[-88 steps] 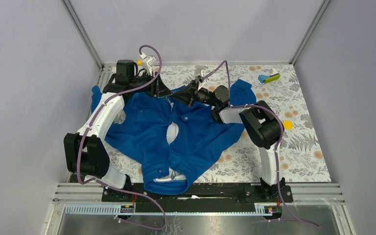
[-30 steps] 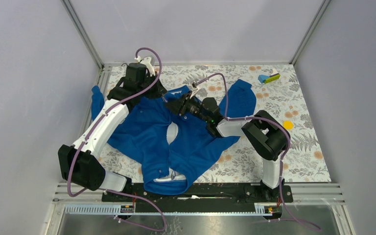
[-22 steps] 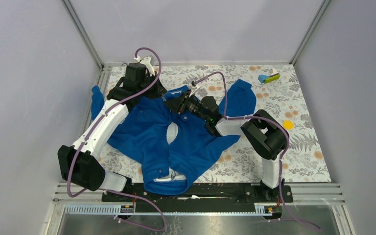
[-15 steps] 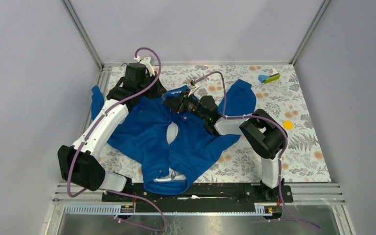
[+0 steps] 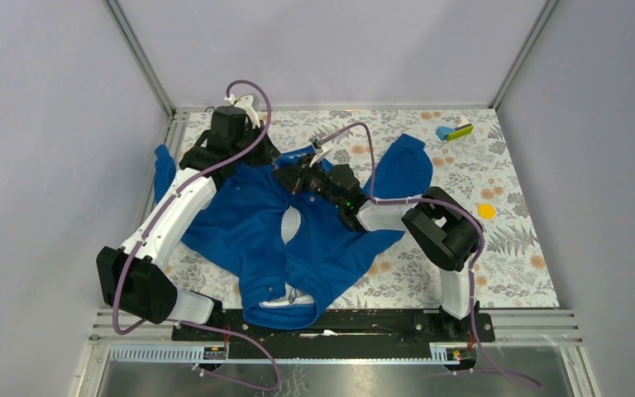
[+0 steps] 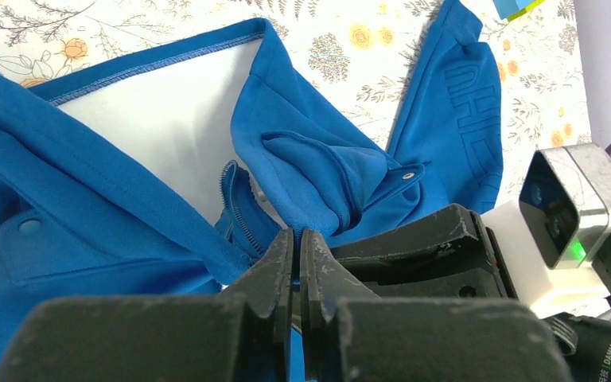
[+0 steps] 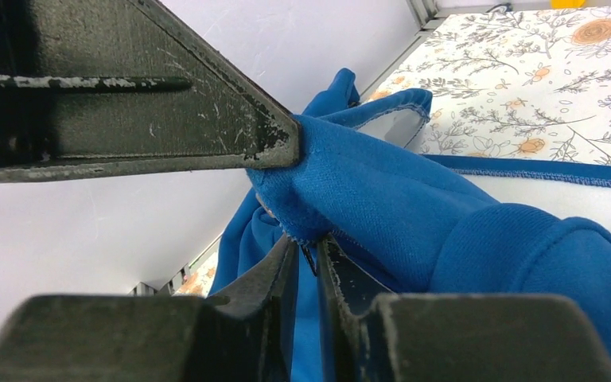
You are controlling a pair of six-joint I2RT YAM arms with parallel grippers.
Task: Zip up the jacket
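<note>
**Jacket lies open, zip not yet started**

In the overhead view the jacket (image 5: 331,240) is spread over the centre and left of the floral table cover (image 5: 504,248). Its collar (image 5: 285,302) is at the bottom of the frame and its hem near the top. The two front panels lie apart, with white lining (image 5: 293,222) showing in the gap, so none of the zip appears closed.

Both arms meet at the hem end, upper centre of the frame. The left gripper (image 6: 294,239) has its jaws almost together and seems to pinch a fold of blue cloth just beside the bare zipper teeth (image 6: 235,203). The right gripper (image 7: 306,247) is equally narrow, nipping the fabric edge. Whether it has the slider cannot be told.

The work looks to be at the first stage. Mating the two zip ends and the whole pull towards the collar remain.
</note>
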